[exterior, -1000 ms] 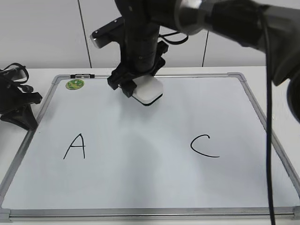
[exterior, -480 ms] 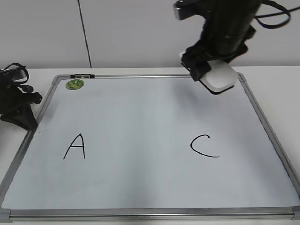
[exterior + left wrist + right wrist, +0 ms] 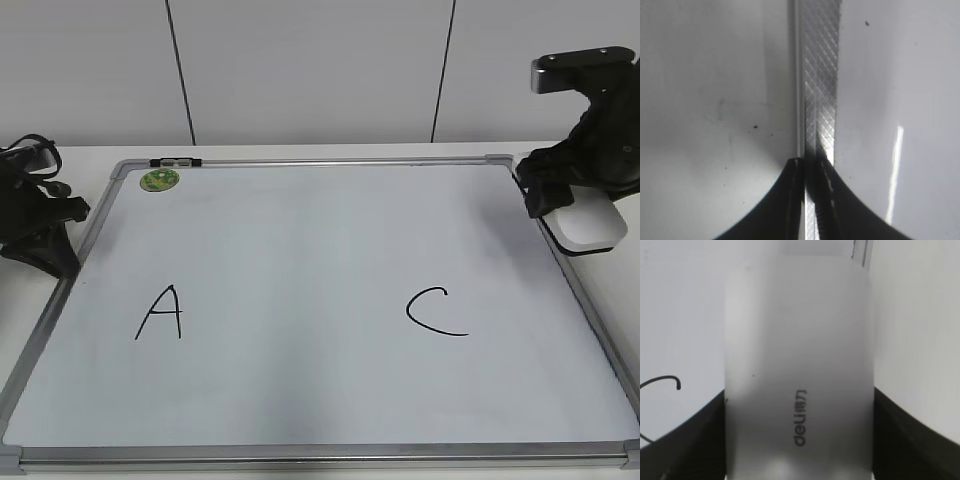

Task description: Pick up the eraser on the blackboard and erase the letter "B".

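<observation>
1. Closest, in the right wrist view, the right pincer [image 3: 799,440] pinches the eraser [image 3: 799,355] between its two dark fingers [image 3: 685,440], one pressed against each long side; grey lettering shows on the white top.
2. Just left of that pincer, a curl of the black "C" [image 3: 662,385] lies on the blackboard [image 3: 680,315].
3. In the exterior view, the right pincer [image 3: 565,205] hangs at the right edge of the blackboard [image 3: 300,260], with the eraser [image 3: 590,222] past the grey frame [image 3: 570,290]; whether it touches the table cannot be told.
4. Left of the pincer, the white surface lies open as far as the "C" [image 3: 436,312], and well beyond that stands the "A" [image 3: 160,312]. Between the two letters the board is plain white, with no "B" visible.
5. Further left and back, a round green sticker [image 3: 160,180] sits near the far corner.
6. Off the left edge rests the left pincer [image 3: 35,215], well apart from the right one.
7. In the left wrist view, the left pincer [image 3: 810,200] shows its fingers pressed together, over a hatched metal strip [image 3: 820,75].
</observation>
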